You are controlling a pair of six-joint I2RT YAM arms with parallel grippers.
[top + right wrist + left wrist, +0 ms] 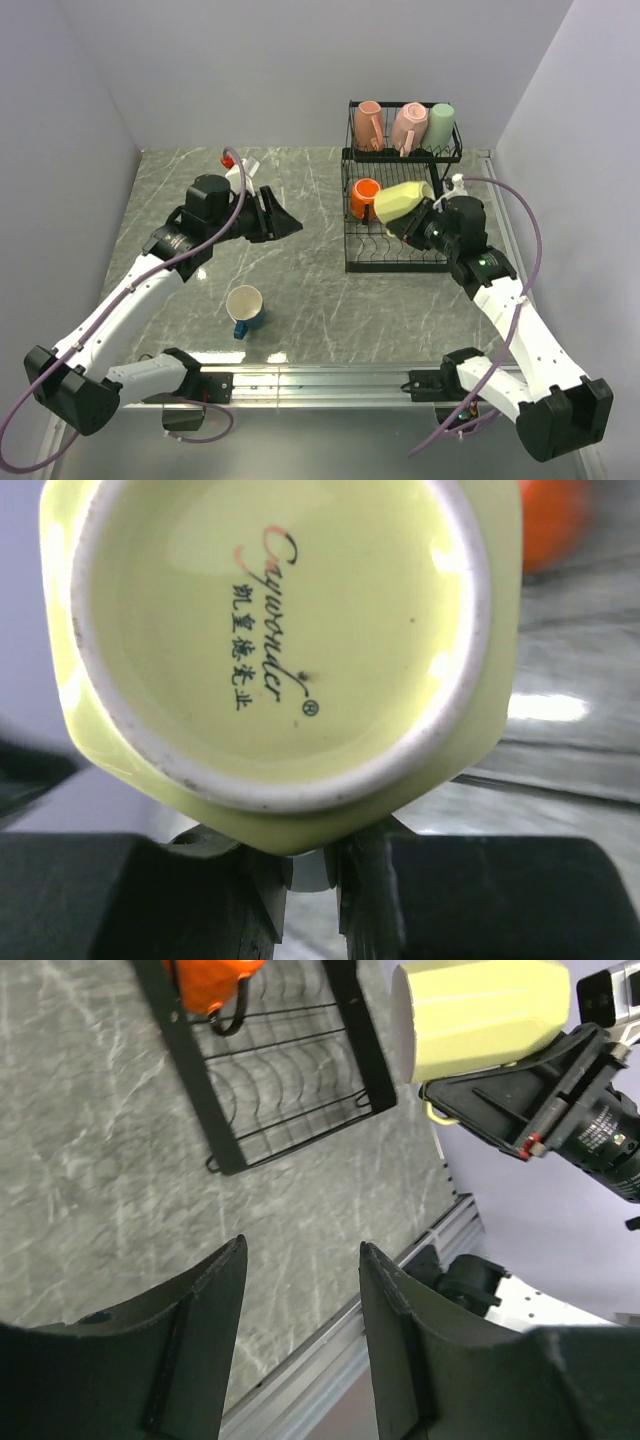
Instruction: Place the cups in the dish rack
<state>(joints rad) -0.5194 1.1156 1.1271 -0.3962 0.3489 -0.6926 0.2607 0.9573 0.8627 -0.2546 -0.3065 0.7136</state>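
Yellow mug (280, 650), clamped in the right gripper (305, 880), hangs over the rack's (396, 267) lower shelf beside the orange mug (364, 198); left gripper (302, 1250) is half open, empty.

pale yellow mug (280, 640) base | script "Caywonder" | Chinese characters beneath | ® mark

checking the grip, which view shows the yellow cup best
Left wrist: the yellow cup shows side-on, with the right tool shut on its handle. Top external shows it small, above the dish rack. Right wrist shows only its stamped base, close up.
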